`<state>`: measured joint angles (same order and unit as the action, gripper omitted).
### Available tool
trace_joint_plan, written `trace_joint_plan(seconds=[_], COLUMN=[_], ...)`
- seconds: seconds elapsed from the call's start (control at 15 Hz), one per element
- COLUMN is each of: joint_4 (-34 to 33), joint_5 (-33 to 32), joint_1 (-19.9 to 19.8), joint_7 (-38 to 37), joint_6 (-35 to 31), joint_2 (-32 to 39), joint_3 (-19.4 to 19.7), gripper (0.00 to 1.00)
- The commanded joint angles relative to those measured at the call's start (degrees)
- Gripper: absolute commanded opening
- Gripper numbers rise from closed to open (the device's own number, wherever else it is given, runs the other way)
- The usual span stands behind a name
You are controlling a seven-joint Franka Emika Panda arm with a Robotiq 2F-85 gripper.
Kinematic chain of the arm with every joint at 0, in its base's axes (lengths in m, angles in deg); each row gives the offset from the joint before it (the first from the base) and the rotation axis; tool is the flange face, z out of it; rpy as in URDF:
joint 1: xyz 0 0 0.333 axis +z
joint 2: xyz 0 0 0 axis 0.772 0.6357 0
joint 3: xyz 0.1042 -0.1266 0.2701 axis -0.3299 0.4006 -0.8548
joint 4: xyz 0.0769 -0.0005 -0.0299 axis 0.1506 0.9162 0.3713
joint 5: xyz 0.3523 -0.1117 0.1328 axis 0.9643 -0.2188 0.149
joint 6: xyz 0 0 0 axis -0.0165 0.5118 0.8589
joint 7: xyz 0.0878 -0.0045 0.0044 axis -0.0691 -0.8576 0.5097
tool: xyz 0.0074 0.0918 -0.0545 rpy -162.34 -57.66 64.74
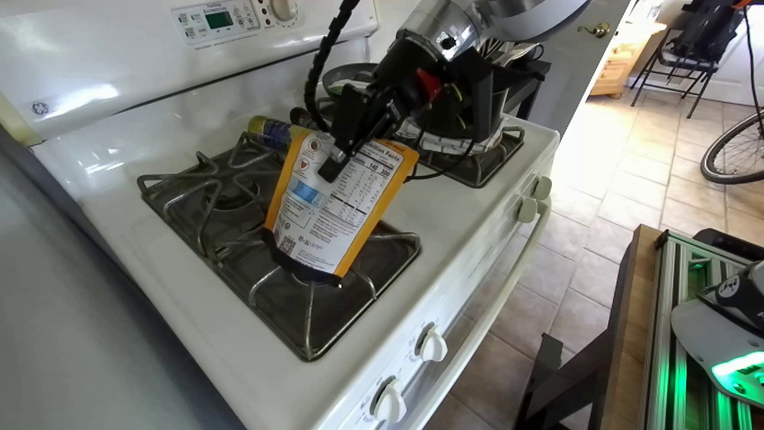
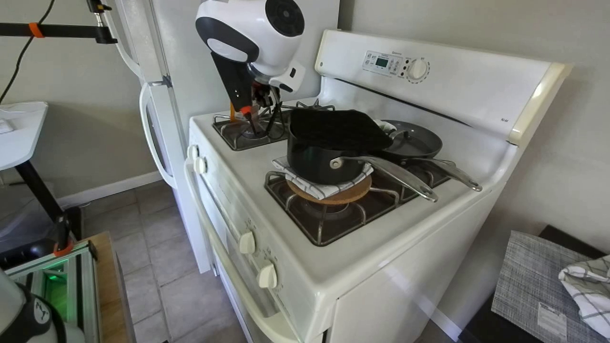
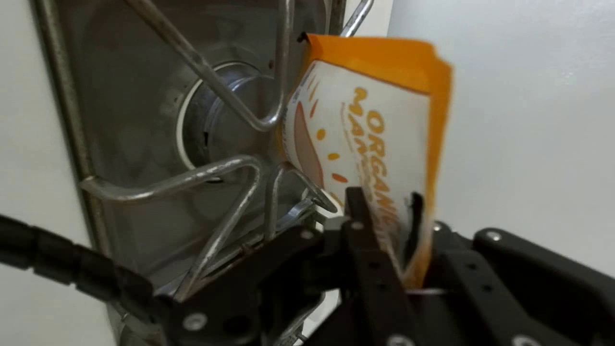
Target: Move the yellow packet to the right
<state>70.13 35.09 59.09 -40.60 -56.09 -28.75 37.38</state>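
Observation:
The yellow packet (image 1: 334,209) is tilted over the front-left burner grate, its white panel with print and blue marks showing in an exterior view. Its dark bottom edge is at the grate; I cannot tell whether it touches. In the wrist view the packet (image 3: 365,110) shows orange edges and a white face with orange lettering. My gripper (image 3: 386,204) has its two fingers on either side of the packet's upper part and is shut on it. The gripper (image 1: 334,167) has one fingertip against the printed panel. In an exterior view only an orange sliver of the packet (image 2: 232,111) shows beside the arm.
A black pot (image 2: 317,159) stands on a cloth and cork mat over another burner, its handle sticking out. A grey pan (image 2: 419,138) is behind it. A yellowish can (image 1: 268,132) lies at the back. Metal grates (image 1: 307,322) rise around the packet. Knobs (image 1: 434,345) line the front.

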Motion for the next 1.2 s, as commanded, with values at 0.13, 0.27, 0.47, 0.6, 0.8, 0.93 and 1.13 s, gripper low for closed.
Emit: trace_joint_plan(seconds=[0.13,0.27,0.47,0.6,0.8,0.93,1.13], joint_4=[1.0,1.0,1.0,0.2,-2.8,-5.8,-6.2], joint_5=[0.9,0.5,-1.9,-8.2,-16.7,-17.8,-17.6], joint_1=[0.0,-0.1,-0.1,-0.5,-1.6,-1.8,-0.7], joint_7=[0.1,-0.4,-1.5,-4.1,-7.9,-10.0,-9.7], joint_6=[1.2,2.5,3.7,1.7,-1.9,-5.0,-4.3], joint_2=[-3.0,-5.1,-10.0,-13.4,-17.6,-18.8,-19.2], joint_3=[-0.2,-0.2,-0.1,-0.2,0.2,1.2,2.4], gripper=[0.00,0.00,0.00,0.00,0.00,0.00,0.00])
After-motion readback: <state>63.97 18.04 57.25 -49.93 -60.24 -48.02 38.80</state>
